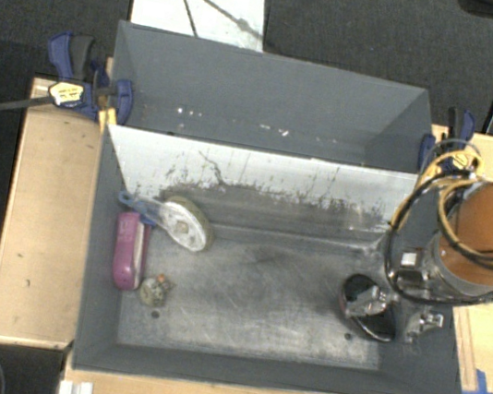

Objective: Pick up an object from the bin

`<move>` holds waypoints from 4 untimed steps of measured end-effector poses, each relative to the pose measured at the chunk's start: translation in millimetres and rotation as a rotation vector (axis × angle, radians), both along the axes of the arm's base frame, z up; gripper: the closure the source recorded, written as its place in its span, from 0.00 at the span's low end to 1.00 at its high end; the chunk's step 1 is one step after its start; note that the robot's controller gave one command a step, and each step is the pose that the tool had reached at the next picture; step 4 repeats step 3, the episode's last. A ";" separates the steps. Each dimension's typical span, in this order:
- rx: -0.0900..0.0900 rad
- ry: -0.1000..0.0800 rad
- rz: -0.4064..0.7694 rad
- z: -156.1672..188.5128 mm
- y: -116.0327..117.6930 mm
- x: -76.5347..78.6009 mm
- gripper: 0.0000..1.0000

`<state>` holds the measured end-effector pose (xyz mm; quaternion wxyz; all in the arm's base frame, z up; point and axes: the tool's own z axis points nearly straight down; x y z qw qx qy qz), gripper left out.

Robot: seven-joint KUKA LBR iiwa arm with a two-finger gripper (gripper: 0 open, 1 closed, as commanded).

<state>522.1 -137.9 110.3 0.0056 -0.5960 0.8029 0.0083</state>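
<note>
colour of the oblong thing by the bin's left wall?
Pinkish purple. The oblong thing shows best in the camera view.

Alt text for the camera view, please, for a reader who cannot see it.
The robot's gripper hangs low over the right end of a grey bin, far from three things at the left end: a pink oblong case, a white disc and a small grey lump.

Grey bin (257, 301): pink bar (128, 251), white disc (184, 225), small lump (155, 290) at left.
</note>
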 end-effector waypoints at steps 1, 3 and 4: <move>0.009 -0.013 0.601 -32.1 28.6 33.6 0.00; -0.019 -0.013 0.664 90.1 66.9 6.4 1.00; -0.019 -0.013 0.664 90.1 66.9 6.4 1.00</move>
